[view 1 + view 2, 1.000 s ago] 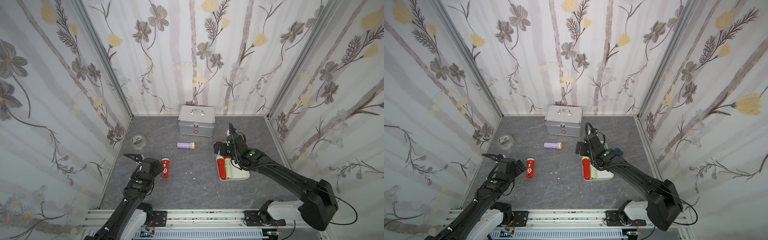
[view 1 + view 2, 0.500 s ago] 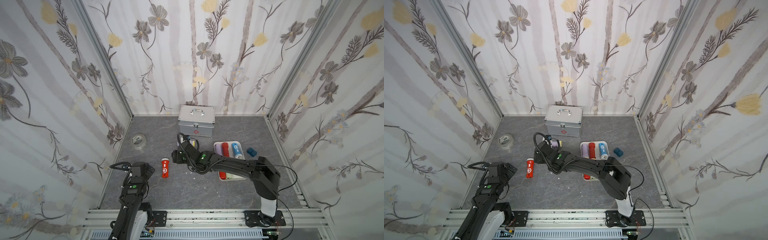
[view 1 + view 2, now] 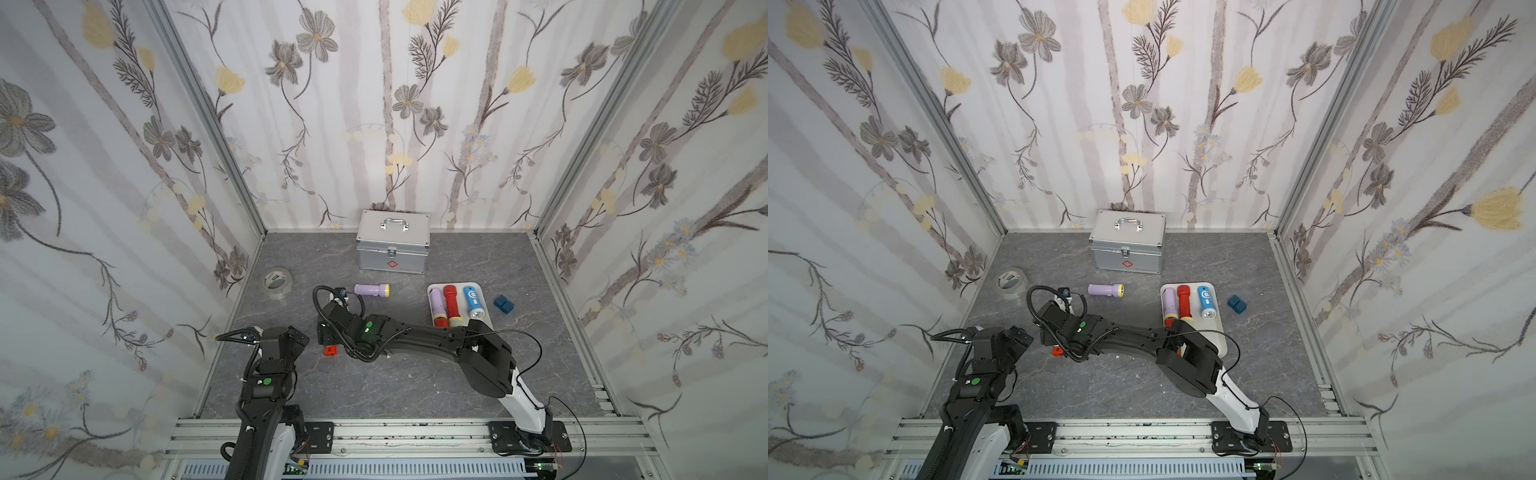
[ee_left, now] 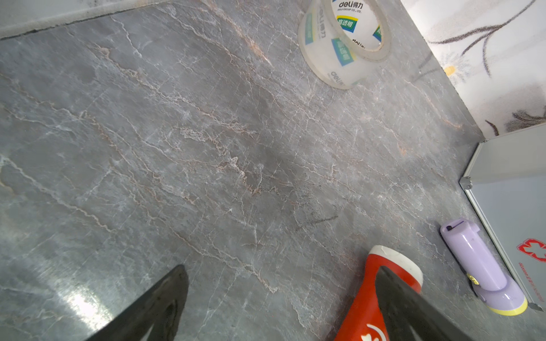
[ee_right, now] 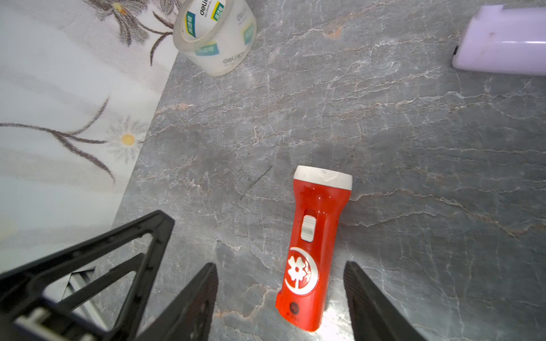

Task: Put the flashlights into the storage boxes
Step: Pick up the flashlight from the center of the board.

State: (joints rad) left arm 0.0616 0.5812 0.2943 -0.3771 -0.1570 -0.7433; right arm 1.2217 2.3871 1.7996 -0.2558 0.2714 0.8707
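Note:
A red flashlight (image 5: 316,245) lies flat on the grey floor, mostly hidden under my right wrist in both top views (image 3: 329,351). My right gripper (image 5: 280,265) is open; its jaws stand either side of the flashlight's tail end without touching it. My left gripper (image 4: 282,269) is open and empty just left of the same flashlight (image 4: 366,301). A lilac flashlight (image 3: 371,289) with a yellow collar lies further back. The white storage box (image 3: 487,321) at the right holds several flashlights, among them lilac (image 3: 436,301), red (image 3: 449,301) and blue (image 3: 473,301).
A silver case (image 3: 392,245) with a red cross stands at the back wall. A roll of clear tape (image 3: 277,283) sits by the left wall. A small dark-blue block (image 3: 503,304) lies right of the box. My left gripper's finger (image 5: 88,265) is close beside my right gripper.
My right arm swung left from the storage box to the red flashlight, and its jaws narrowed. My left arm drew back a little towards the front rail and stayed open.

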